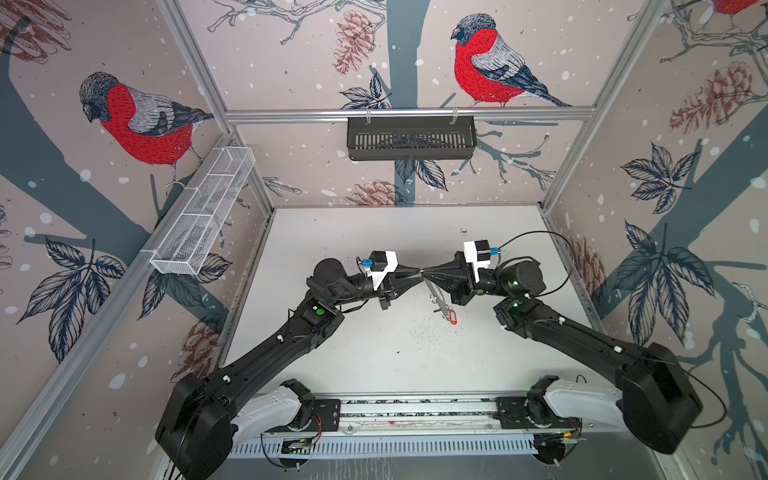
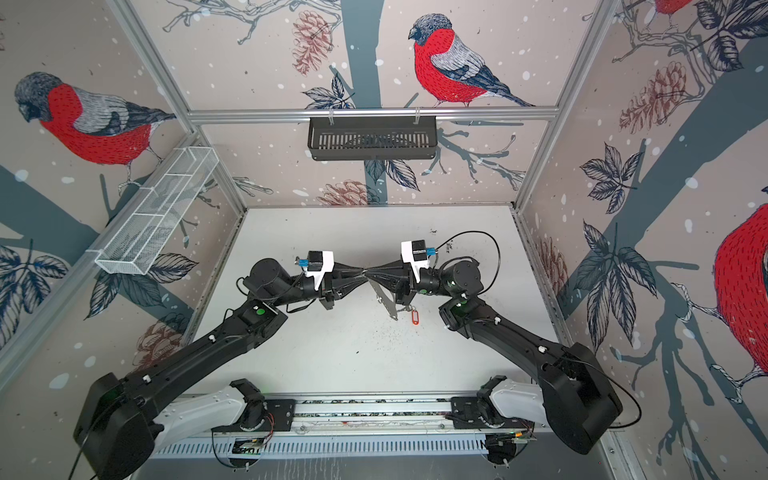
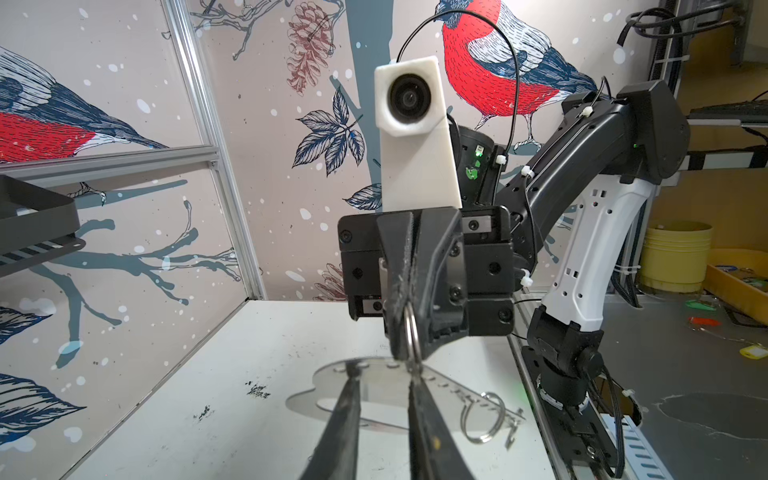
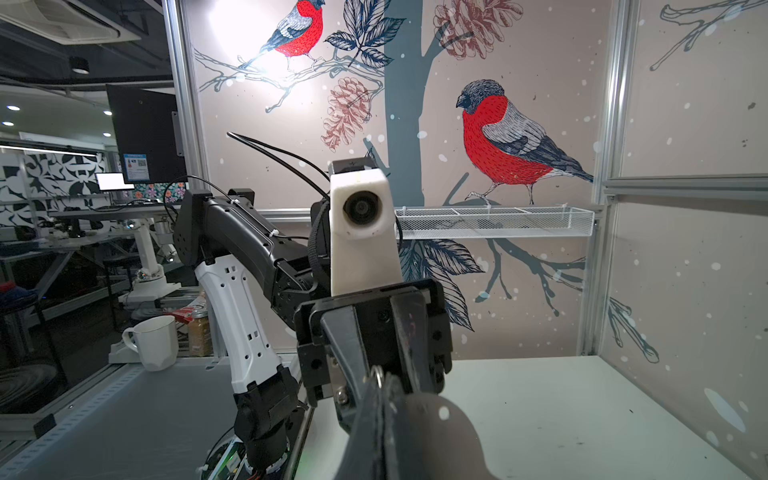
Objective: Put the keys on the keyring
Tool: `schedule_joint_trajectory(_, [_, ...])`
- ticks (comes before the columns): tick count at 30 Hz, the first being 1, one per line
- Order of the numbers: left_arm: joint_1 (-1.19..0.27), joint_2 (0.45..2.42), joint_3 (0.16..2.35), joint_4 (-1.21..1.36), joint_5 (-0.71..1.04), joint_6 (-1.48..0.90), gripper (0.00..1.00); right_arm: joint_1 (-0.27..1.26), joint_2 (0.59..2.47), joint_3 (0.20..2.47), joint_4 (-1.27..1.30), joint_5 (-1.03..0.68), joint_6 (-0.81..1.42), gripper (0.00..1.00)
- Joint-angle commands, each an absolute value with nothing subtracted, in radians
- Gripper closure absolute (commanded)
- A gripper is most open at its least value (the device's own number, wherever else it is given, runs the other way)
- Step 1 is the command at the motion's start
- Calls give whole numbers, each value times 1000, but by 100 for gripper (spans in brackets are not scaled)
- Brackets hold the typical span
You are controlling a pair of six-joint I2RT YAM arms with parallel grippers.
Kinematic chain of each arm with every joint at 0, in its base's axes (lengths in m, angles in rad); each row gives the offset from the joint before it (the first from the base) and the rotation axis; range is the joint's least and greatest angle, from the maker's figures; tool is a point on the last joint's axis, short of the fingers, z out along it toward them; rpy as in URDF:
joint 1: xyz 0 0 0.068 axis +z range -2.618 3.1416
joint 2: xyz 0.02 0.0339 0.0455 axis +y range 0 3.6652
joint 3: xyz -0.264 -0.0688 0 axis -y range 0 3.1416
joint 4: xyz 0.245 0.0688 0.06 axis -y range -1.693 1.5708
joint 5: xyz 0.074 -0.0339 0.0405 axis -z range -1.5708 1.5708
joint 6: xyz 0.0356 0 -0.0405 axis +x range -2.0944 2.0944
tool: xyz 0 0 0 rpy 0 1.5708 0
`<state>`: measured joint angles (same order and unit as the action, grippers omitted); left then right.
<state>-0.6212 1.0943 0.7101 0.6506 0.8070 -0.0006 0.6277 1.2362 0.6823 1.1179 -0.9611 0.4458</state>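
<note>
- Left wrist view, closest to the lens: the left gripper (image 3: 383,371) has its fingers (image 3: 345,419) a narrow gap apart. The tips sit over the edge of the keyring plate (image 3: 374,392), and the clear plate shows through the gap, not pinched.
- Facing it, the right gripper (image 3: 405,353) is pressed closed on a metal ring (image 3: 412,334). The ring passes through a hole at the plate's edge.
- A second ring (image 3: 482,419) hangs farther along the same edge. A small metal piece lies beside it; cannot tell if it is a key.
- Both top views: the two grippers meet tip to tip above the middle of the table (image 1: 374,357).
- The plate slants down from that meeting point toward the arm bases and is seen nearly edge-on. It is raised off the surface, with its shadow beneath.
- The red tag (image 1: 453,318) lies on the table, well below the raised plate.
- Right wrist view: the right gripper's own fingers are closed together, with the ring pinched at their tips.
</note>
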Motion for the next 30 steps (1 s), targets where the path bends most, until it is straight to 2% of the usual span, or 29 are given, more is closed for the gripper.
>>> schedule_joint_trajectory(1, [-622,1085,703,733,804,-20,79,635,1247,681,1202,-976,486,100])
schedule_joint_trajectory(23, [-623,1066,678,774,823,-25,83,651,1290,688,1193,-954,473,100])
schedule_joint_trajectory(30, [-622,1061,673,781,802,-22,94,660,1300,702,1148,-979,454,100])
